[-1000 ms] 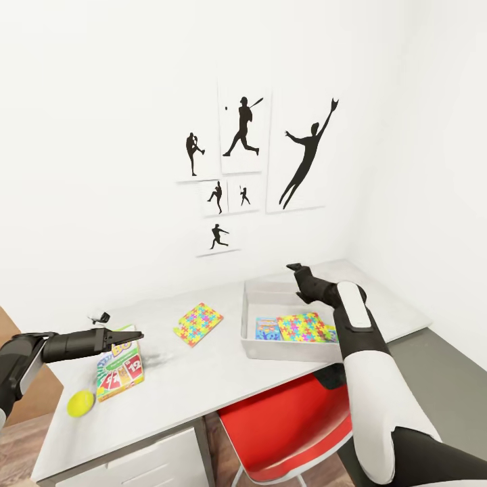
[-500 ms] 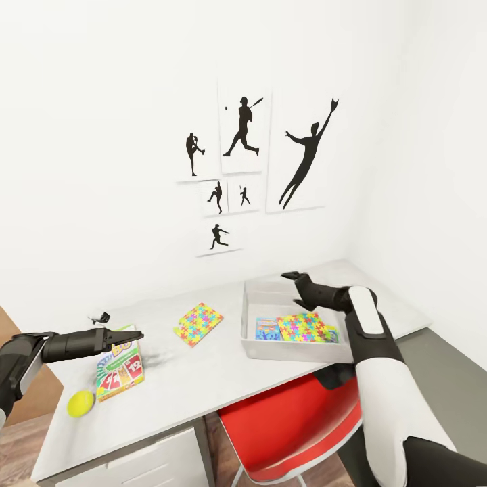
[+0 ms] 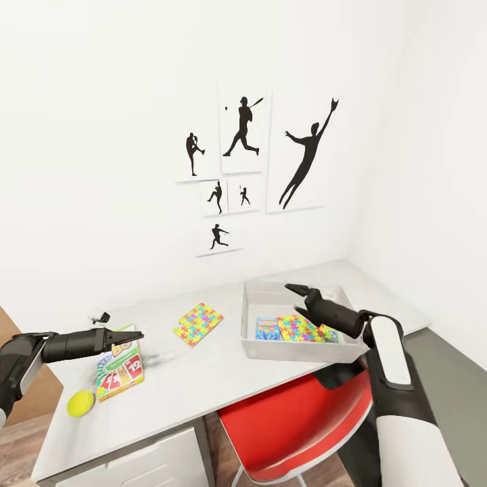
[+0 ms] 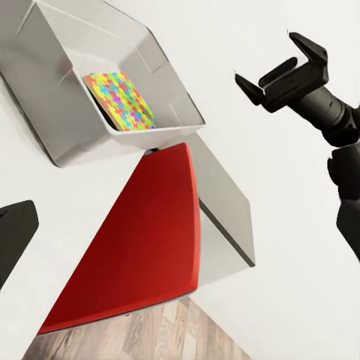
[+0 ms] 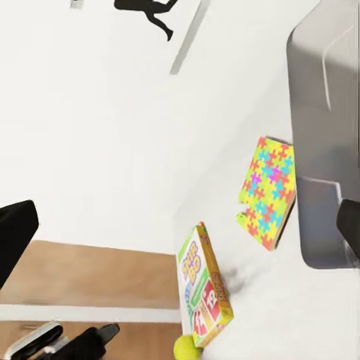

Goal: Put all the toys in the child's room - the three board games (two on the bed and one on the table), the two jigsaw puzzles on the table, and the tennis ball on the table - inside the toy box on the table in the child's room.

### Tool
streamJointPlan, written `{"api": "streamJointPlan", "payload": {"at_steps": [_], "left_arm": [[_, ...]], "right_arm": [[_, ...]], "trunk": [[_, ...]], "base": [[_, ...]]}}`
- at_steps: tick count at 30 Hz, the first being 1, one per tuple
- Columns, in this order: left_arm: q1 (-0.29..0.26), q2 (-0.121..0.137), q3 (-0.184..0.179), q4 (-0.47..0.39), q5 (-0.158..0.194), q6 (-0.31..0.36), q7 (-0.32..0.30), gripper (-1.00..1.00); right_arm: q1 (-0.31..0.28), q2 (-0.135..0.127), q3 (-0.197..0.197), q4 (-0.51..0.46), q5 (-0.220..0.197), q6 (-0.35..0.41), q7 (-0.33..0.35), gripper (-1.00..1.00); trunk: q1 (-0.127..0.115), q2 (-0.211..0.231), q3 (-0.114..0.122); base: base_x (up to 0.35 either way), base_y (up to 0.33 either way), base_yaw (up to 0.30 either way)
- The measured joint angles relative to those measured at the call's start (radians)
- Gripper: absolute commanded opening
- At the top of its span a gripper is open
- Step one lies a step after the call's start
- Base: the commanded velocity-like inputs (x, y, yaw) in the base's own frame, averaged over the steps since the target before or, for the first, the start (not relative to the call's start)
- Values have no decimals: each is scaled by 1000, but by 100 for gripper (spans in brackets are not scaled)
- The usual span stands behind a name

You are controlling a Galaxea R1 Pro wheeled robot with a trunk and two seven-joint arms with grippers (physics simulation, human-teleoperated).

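The grey toy box [image 3: 249, 318] stands on the table [image 3: 203, 372] and holds a light blue board game [image 3: 266, 328] and a jigsaw puzzle [image 3: 301, 327]. My right gripper [image 3: 297, 300] hovers open and empty over the box. The other jigsaw puzzle [image 3: 198, 323] lies on the table left of the box. Further left lie the green SKIP BO board game [image 3: 120, 368] and the tennis ball [image 3: 80, 403]. My left gripper [image 3: 130, 333] hangs in the air away from the SKIP BO box, open and empty. The right wrist view shows the loose puzzle [image 5: 268, 191] and the SKIP BO box [image 5: 202, 289].
A red chair [image 3: 291, 419] is tucked under the table below the toy box. White drawers [image 3: 149, 460] sit under the table's left part. A small dark object [image 3: 101, 316] lies near the wall. Baseball silhouette prints [image 3: 243, 128] hang above.
My right arm has drawn back towards me, and its gripper has come from the box's far side to over its middle. The left arm and the toys have not moved.
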Motion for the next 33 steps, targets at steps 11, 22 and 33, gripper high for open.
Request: {"api": "streamJointPlan", "payload": {"at_steps": [11, 22, 33], "left_arm": [[1, 0, 0, 0, 0, -1, 0, 100], [2, 0, 0, 0, 0, -1, 0, 100], [2, 1, 1, 0, 0, -1, 0, 100]], "right_arm": [[164, -49, 0, -75, -5, -1, 51, 100], [378, -82, -11, -180, -14, 0, 270, 100], [415, -97, -5, -192, -11, 0, 322, 100]], "trunk": [[0, 0, 0], [0, 0, 4], [0, 0, 18]], "base": [[0, 0, 0], [0, 0, 49], [-23, 2, 173]]}}
